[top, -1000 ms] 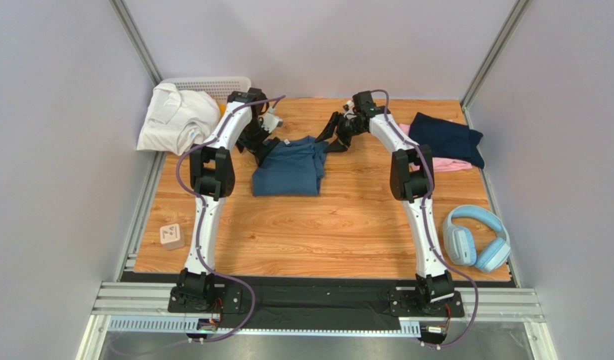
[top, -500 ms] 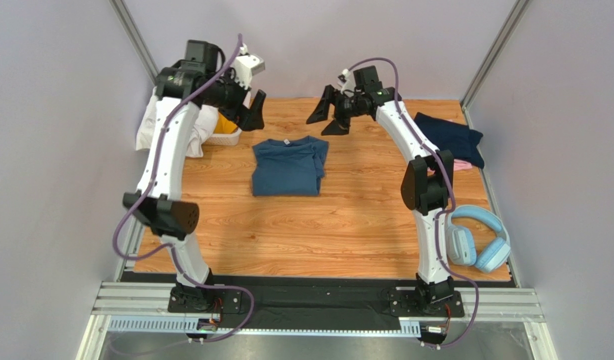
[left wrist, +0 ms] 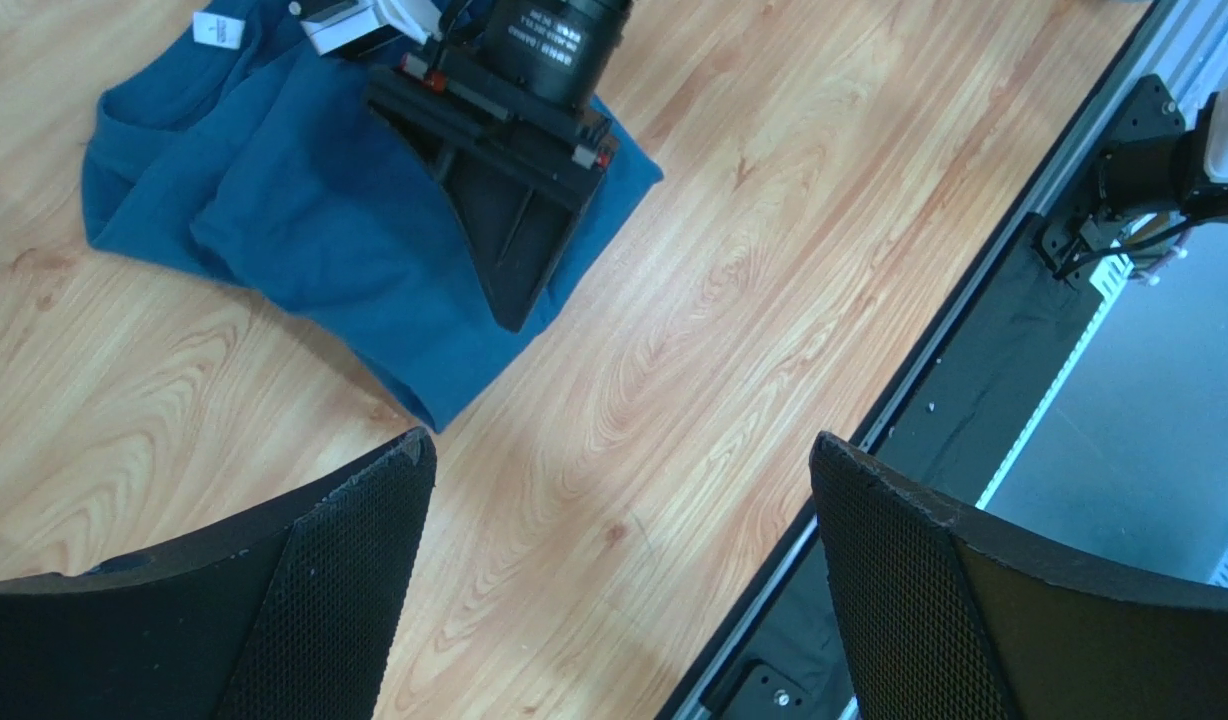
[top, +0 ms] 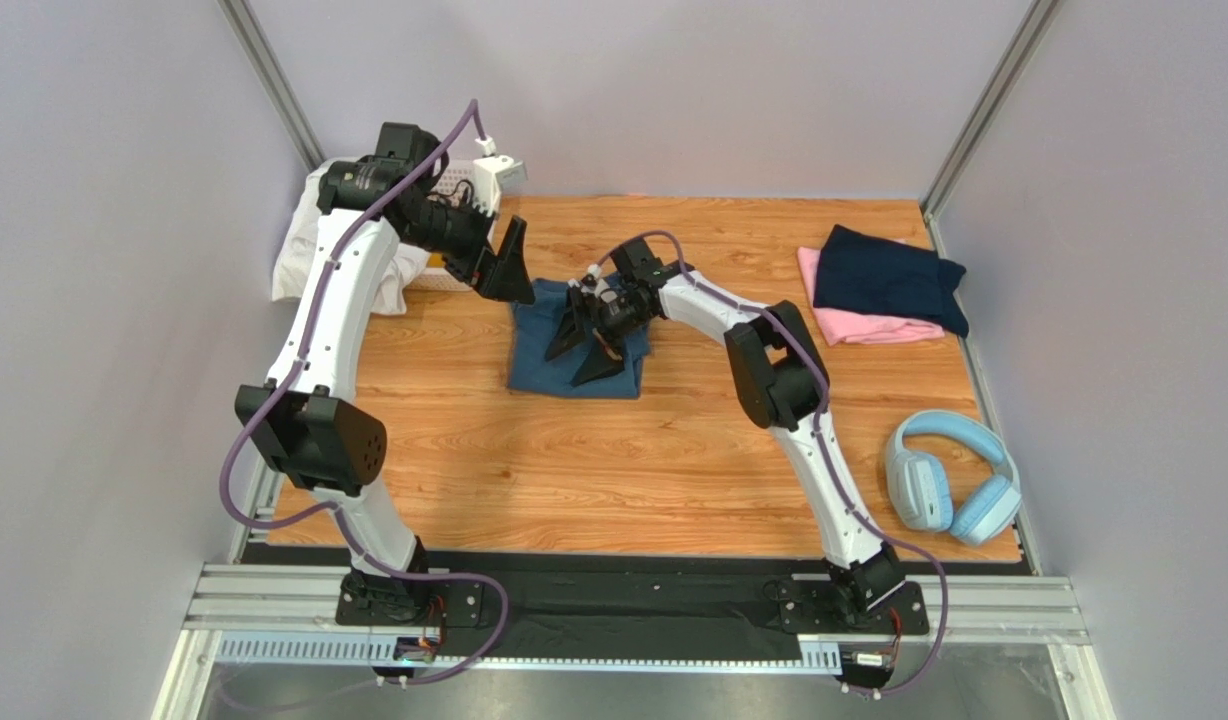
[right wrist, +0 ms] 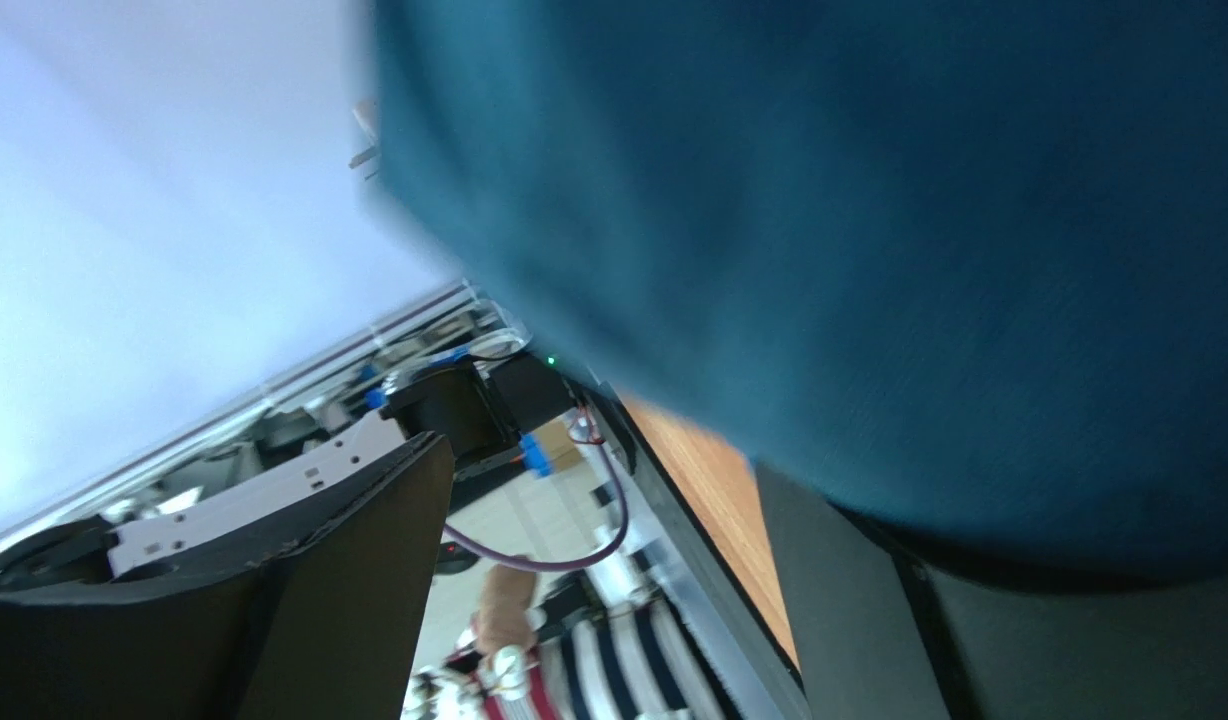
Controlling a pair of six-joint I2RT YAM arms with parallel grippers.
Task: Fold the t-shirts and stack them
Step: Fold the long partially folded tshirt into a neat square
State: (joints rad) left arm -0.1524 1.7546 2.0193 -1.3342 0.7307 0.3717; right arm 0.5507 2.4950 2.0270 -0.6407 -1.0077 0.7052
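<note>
We see the left gripper [top: 497, 267] raised, jaws wide apart, right gripper [top: 583, 354] low over folded teal-blue t-shirt [top: 532, 369], jaws spread.

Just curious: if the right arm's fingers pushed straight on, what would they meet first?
Most likely the folded blue t-shirt: the right fingers point down at it, close above or perhaps touching.

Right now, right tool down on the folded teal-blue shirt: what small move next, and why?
Probably close the right tool on the folded teal-blue cloth t-shirt: its jaws stand open at the cloth, gripping nothing, and the dark navy shirt atop the pink shirt awaits it.
</note>
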